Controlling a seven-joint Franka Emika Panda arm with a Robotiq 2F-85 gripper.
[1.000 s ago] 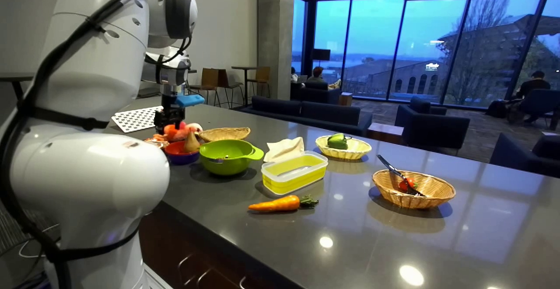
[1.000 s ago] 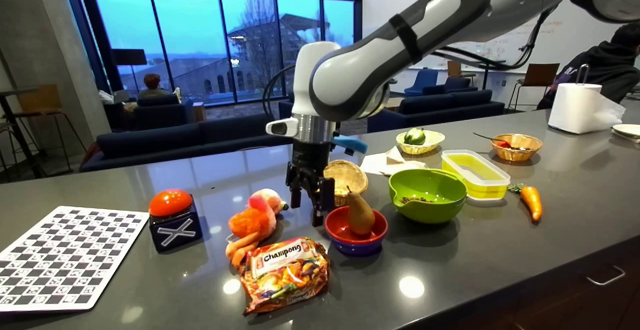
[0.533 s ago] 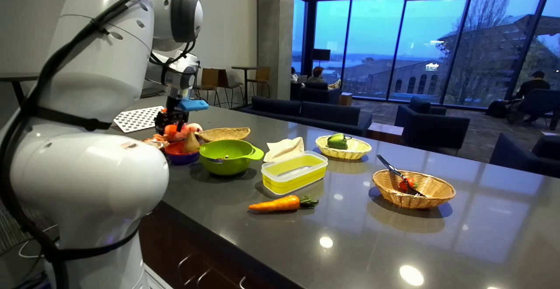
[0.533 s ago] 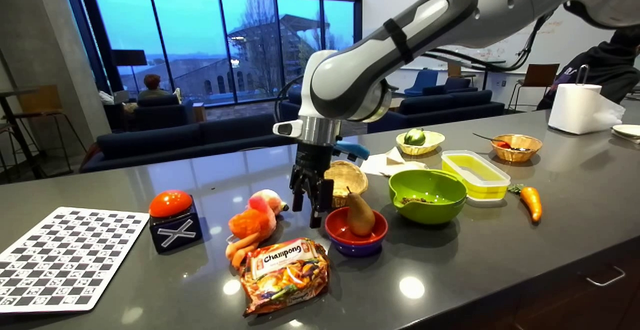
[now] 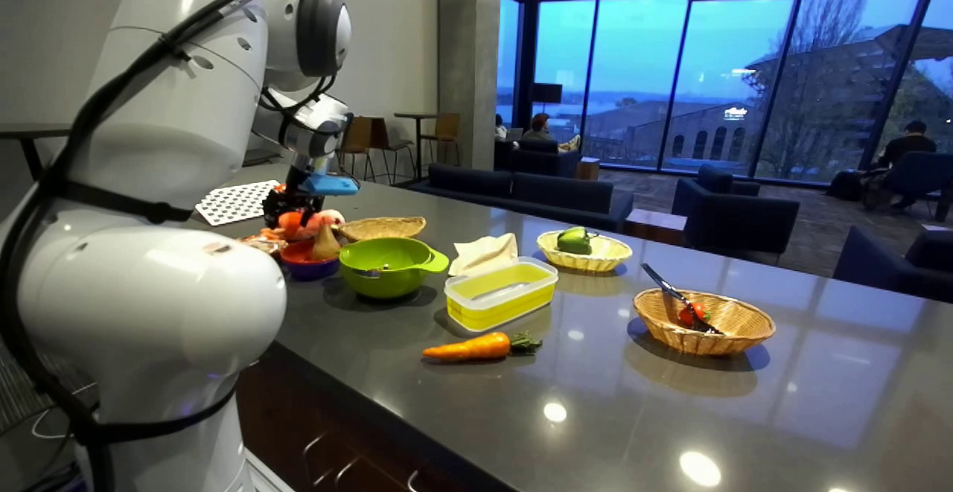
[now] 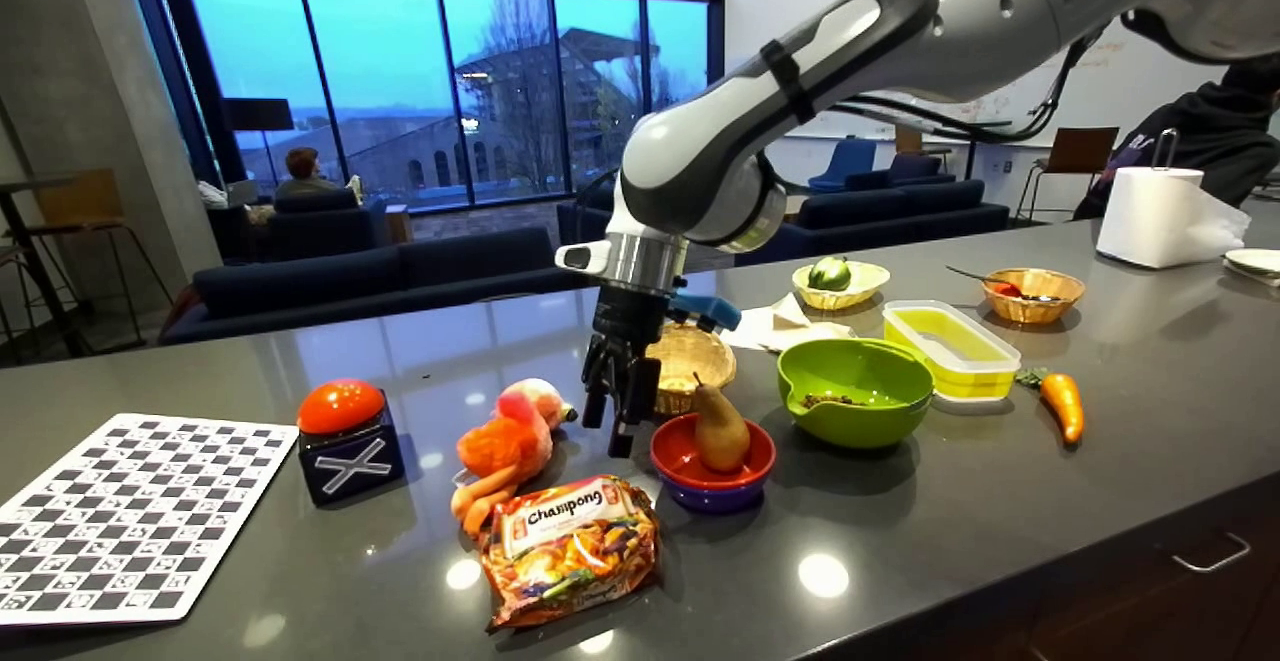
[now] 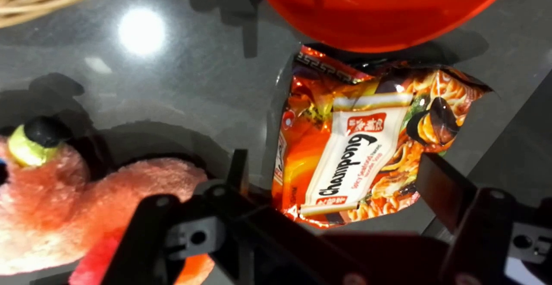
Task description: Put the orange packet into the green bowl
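The orange packet [image 6: 575, 553], a shiny Champong noodle packet, lies flat on the counter at the front in an exterior view. It also shows in the wrist view [image 7: 353, 147], whole apart from a small part of its edge near the right finger. The lime-green bowl [image 6: 850, 428] stands further right, with small brown bits inside; it also shows in an exterior view [image 5: 380, 285]. It is out of the wrist view. My gripper [image 6: 610, 426] is open and empty, tilted, above the counter behind the packet. In the wrist view its fingers [image 7: 334, 162] appear either side of the packet's near end.
A red bowl [image 7: 379, 30] in a purple bowl [image 6: 712, 497] holds a pear beside the packet. A plush flamingo [image 6: 510, 441] lies on its other side. A wicker basket [image 6: 690, 371] stands behind. A red-topped button box [image 6: 352, 466] and yellow-green container [image 6: 975, 381] stand further out.
My gripper has tilted from nearly upright, its wrist leaning right in an exterior view while the fingertips shift slightly left. The arm has come down a little. The packet and bowl have not moved.
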